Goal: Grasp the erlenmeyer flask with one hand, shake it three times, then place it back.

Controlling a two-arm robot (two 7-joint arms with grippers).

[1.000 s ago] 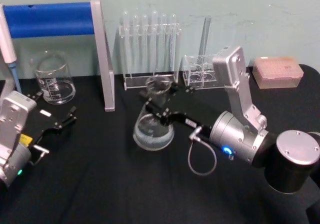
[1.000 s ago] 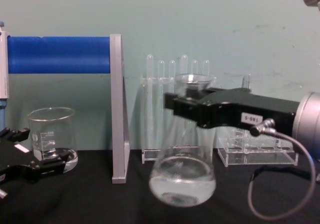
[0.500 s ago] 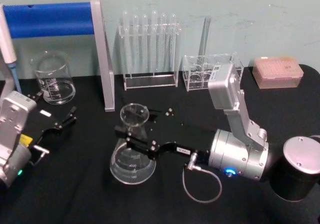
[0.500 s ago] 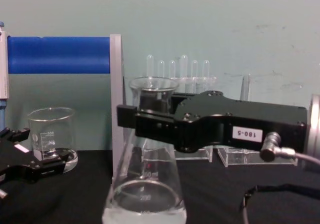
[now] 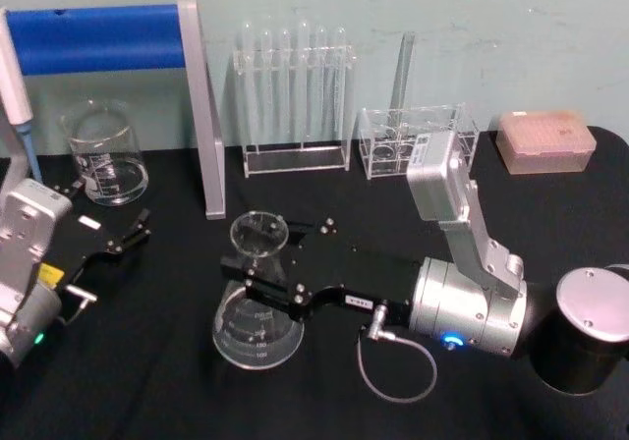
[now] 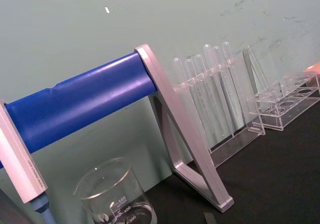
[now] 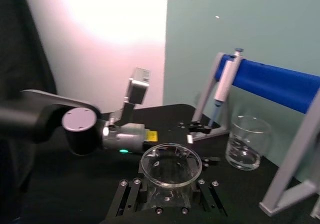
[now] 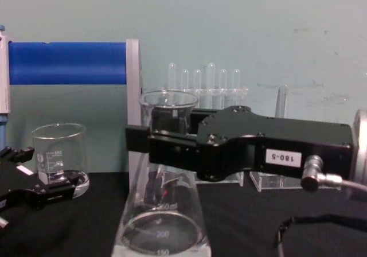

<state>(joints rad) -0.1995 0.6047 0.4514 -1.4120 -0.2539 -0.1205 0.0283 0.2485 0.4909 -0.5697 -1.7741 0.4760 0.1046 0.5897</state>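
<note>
The erlenmeyer flask (image 8: pixel 163 222) is being cut off at its base by the chest view's lower edge. The right gripper (image 8: pixel 150 141) is covering a band of its neck, and the farther of its fingers is lying hidden behind the glass. Right of the flask, the gripper's wrist is running off the edge. Behind the flask, the test tube rack (image 8: pixel 210 85) is losing its lower half behind the gripper's black body. Left of the flask, the beaker (image 6: pixel 115 189) is being cropped at its bottom in the left wrist view.
</note>
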